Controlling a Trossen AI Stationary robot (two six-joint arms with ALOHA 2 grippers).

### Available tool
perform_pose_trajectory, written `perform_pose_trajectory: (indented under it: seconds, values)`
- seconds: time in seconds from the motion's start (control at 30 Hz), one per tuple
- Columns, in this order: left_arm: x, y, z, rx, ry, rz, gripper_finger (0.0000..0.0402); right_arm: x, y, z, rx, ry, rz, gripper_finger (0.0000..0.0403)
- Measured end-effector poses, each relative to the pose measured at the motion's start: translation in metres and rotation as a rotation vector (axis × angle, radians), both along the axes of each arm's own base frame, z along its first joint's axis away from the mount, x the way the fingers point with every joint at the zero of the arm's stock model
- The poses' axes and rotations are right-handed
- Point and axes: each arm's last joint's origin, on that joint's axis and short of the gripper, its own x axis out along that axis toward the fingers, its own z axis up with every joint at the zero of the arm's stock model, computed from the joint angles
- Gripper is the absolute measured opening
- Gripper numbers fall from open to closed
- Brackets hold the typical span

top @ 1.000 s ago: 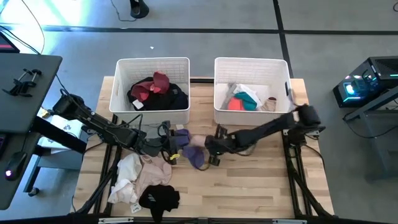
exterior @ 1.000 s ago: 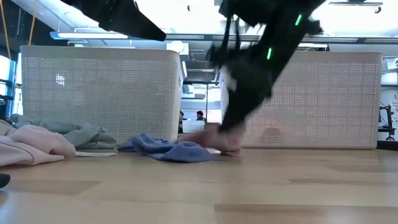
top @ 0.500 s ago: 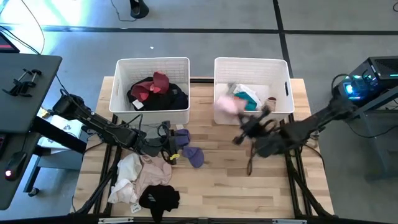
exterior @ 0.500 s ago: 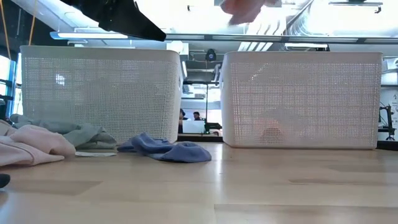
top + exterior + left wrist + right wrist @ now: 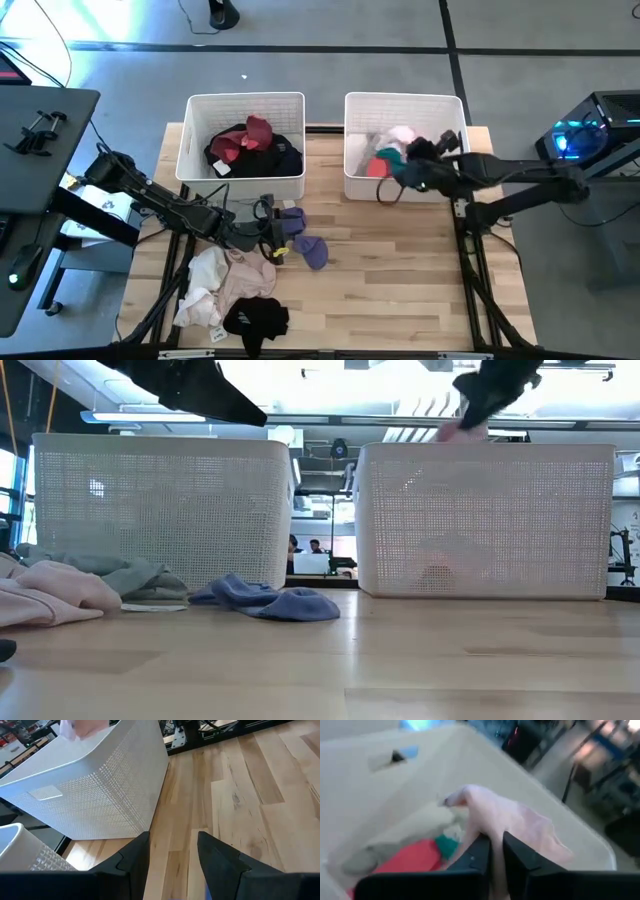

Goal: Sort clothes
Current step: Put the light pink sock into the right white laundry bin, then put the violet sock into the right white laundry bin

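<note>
Pink garment (image 5: 512, 827) now above one bin (image 5: 356, 180).

no readable text, labels, brands or numbers anywhere in view

A wooden tabletop (image 5: 400, 290) carries two white bins (image 5: 245, 140) side by side at its far edge; loose clothes (image 5: 235, 290) lie at front left; lavender socks (image 5: 305, 245) lie mid-table.
</note>
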Motion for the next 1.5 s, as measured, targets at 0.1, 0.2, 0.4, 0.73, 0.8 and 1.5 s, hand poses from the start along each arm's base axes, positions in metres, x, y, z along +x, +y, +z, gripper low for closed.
perform_pose_trajectory:
  seconds: [0.1, 0.2, 0.4, 0.73, 0.8, 1.5]
  values:
    - [0.0, 0.001, 0.0, 0.006, 0.002, 0.0, 0.0152, -0.001, -0.012, -0.001, 0.055, 0.017, -0.006, 0.0068]
    - [0.001, 0.002, 0.0, 0.006, 0.004, 0.007, 0.0152, -0.005, -0.017, 0.002, 0.042, 0.011, -0.026, 0.0112]
    - [0.0, 0.005, -0.004, -0.017, 0.0, 0.024, 0.0152, -0.002, 0.003, 0.007, 0.074, -0.115, 0.048, 0.016]
    - [-0.007, 0.006, -0.023, -0.134, 0.026, -0.005, 0.0152, 0.035, 0.1, -0.052, 0.068, -0.305, 0.59, 0.0162]
    - [-0.009, 0.005, -0.032, -0.156, 0.063, -0.047, 0.0152, 0.037, 0.117, -0.071, 0.091, -0.335, 0.708, 0.0162]
    - [0.015, 0.044, -0.134, -0.322, 0.232, 0.252, 0.0126, 0.068, 0.14, -0.156, 0.201, -0.424, 0.746, 0.0162]
